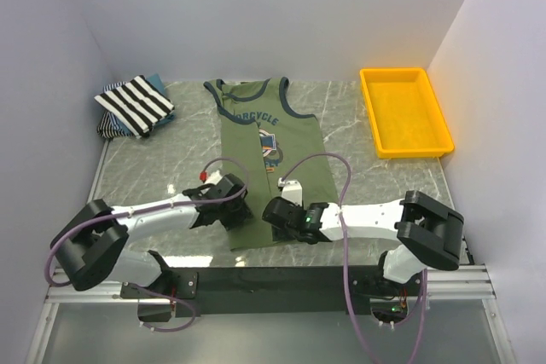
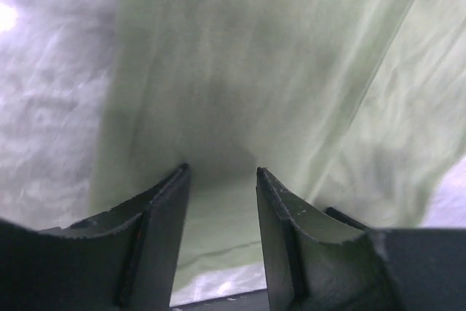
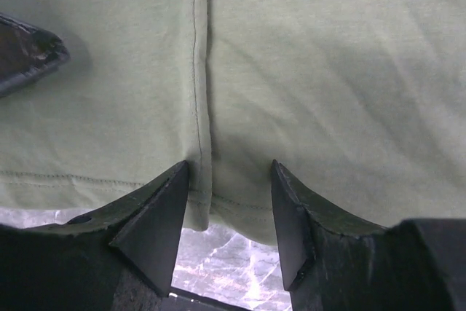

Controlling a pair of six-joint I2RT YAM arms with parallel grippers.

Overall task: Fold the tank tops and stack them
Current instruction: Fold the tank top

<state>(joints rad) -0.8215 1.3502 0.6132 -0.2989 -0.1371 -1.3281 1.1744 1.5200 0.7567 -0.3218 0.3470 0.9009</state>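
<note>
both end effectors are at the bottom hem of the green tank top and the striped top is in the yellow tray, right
No: the striped top lies far left on the table, away from the yellow tray, as the top external view shows. The left end effector and right end effector are at the bottom hem of the green tank top.

A grey marble-patterned tabletop [image 1: 171,172] carries a flat olive-green cotton tank top with navy trim [image 1: 286,138], its hem under the left gripper [image 1: 237,213] and the right gripper [image 1: 275,210]. Well beyond the left one lies a folded black-and-white striped tank top [image 1: 136,101] on a bluish one [image 1: 132,128]. Well beyond the right one is a yellow rectangular plastic tray [image 1: 380,138].
</note>
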